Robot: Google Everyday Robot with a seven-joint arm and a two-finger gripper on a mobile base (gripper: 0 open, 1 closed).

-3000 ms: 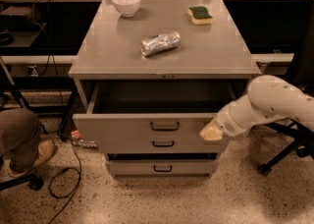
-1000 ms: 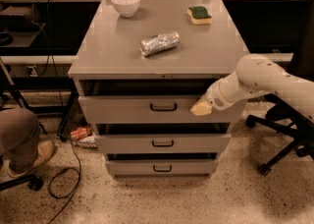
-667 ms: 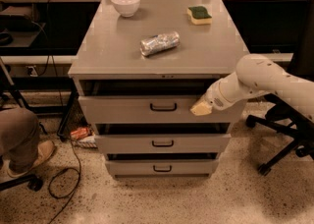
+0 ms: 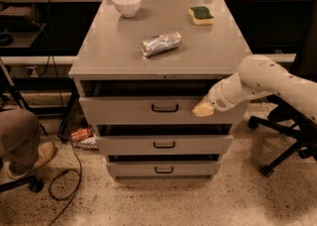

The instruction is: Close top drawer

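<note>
The top drawer (image 4: 124, 111) is the tallest grey front of the cabinet, with a small dark loop handle (image 4: 165, 107) at its centre. It stands out slightly from the cabinet, with a dark gap showing under the tabletop. My gripper (image 4: 203, 109), at the end of the white arm (image 4: 262, 79) reaching in from the right, rests against the right part of the drawer front, right of the handle.
Two shorter drawers (image 4: 163, 144) (image 4: 163, 169) sit below. On the cabinet top (image 4: 114, 56) are a white bowl (image 4: 126, 3), a green-yellow sponge (image 4: 201, 15) and a foil-wrapped packet (image 4: 161, 43). An office chair base (image 4: 285, 141) stands right, a person's leg (image 4: 20, 143) and a cable (image 4: 64, 180) left.
Three seconds ago the top drawer stood far out; my gripper has pushed it in to a narrow gap. Over the last second nothing has visibly moved.
</note>
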